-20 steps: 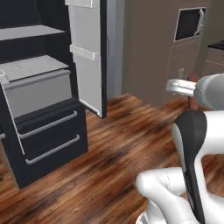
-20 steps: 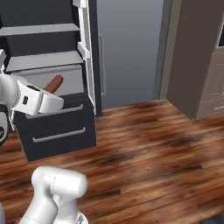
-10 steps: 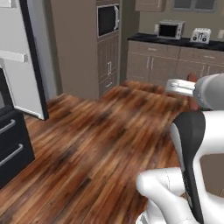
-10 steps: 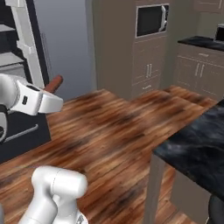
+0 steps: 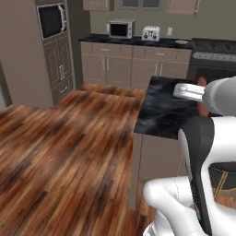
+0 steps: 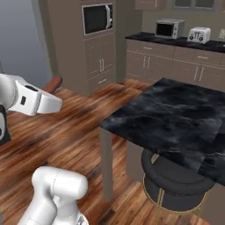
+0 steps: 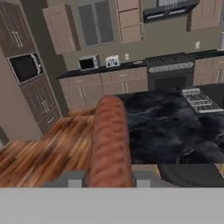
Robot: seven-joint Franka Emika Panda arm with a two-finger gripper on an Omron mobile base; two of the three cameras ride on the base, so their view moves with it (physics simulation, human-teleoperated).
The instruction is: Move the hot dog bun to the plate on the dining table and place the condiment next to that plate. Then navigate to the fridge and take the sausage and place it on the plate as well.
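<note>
The reddish-brown sausage (image 7: 109,140) runs straight up the middle of the hand view, and my gripper (image 7: 109,178) is shut on its near end. Its tip (image 6: 53,82) pokes out past the white hand in the right base view, well above the floor. The dining table (image 6: 176,118) has a black marble top (image 5: 163,110) and stands ahead and to the right; the sausage points toward it (image 7: 175,127). The bun, the plate, the condiment and the fridge are out of view.
A round black stool (image 6: 176,180) is tucked under the table's near side. Cabinets along the back wall carry a microwave (image 5: 120,29) and a toaster (image 5: 150,33). A tall oven cabinet (image 6: 97,44) stands on the left. Open wood floor (image 5: 60,152) lies left of the table.
The base has turned: both base views swung from the open fridge, across the floor, to the table and back cabinets. The sausage stays in the shut gripper.
</note>
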